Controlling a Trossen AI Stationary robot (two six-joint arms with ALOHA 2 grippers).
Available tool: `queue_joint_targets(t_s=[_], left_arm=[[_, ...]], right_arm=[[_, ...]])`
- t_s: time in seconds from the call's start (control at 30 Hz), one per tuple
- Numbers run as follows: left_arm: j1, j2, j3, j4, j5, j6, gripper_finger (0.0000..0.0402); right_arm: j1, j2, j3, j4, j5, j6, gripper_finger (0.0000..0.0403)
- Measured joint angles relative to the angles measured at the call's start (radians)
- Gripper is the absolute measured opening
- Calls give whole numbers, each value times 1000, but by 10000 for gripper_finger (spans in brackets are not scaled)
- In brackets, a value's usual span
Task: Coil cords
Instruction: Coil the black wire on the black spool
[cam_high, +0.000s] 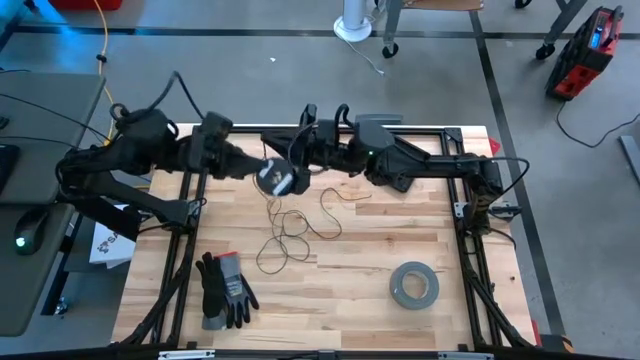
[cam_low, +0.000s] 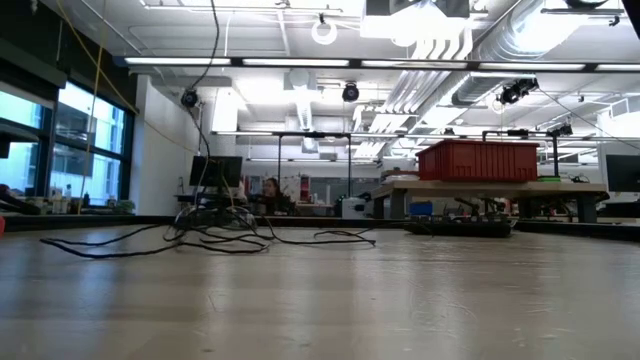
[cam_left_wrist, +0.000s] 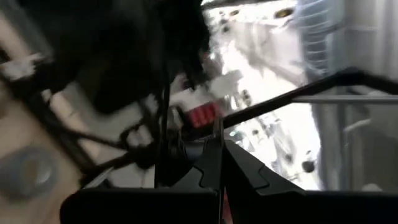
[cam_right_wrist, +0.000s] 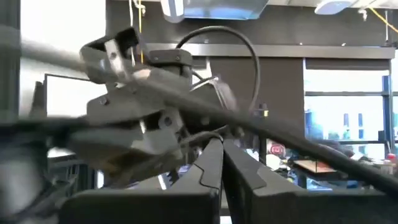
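Observation:
The small round black spool (cam_high: 272, 178) shows above the table's far middle, between my two grippers. The thin dark cord (cam_high: 285, 235) drops from it and lies in loose loops on the wood. In the low view the cord (cam_low: 210, 235) lies on the table and one strand rises out of the picture. My left gripper (cam_high: 255, 168) comes level from the left and is shut at the spool's left rim. My right gripper (cam_high: 298, 165) comes from the right and is shut just beyond the spool's far edge. Both show shut in their wrist views, the left gripper (cam_left_wrist: 215, 134) and the right gripper (cam_right_wrist: 221, 144). My left gripper meets the spool's left rim (cam_high: 262, 172), coming level from the table's left. Its fingers are closed, and the arm hides the place of contact. The spool hangs in the air. It is clear of the table. My right gripper is shut with a thin strand of the cord (cam_right_wrist: 198, 134) running to its fingertips, coming level from the table's right. Whether the strand is pinched between the fingers or only passes them, I cannot tell. The strand curves slack toward the left gripper.
A grey tape roll (cam_high: 413, 285) lies at the near right. A pair of black-and-grey gloves (cam_high: 225, 290) lies at the near left. Black frame rails (cam_high: 185, 260) run along the table's sides. A yellow cable (cam_high: 103, 40) hangs beyond the far left corner.

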Motion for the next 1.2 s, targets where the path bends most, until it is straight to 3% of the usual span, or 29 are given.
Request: queue_joint_targets(t_s=[0.2,0.53,0.67,0.9,1.07,1.2], left_arm=[[3,-61,1,-133,-36,39,1],[13,-163,1,-369,-239,232,1],[29,-176,1,-403,-301,402,1],[44,-155,0,-393,-494,857,1],[50,-144,0,-392,-515,1147,1],[50,-144,0,-325,-524,1237,1]], right_arm=[[-35,0,0,-19,-7,-38,0],[-90,-38,0,-178,-16,-76,0],[-107,-74,0,-249,-11,-69,0],[-112,-103,0,-364,-12,-49,0],[-112,-144,0,-463,-11,-9,0],[-112,-190,0,-579,13,38,10]])
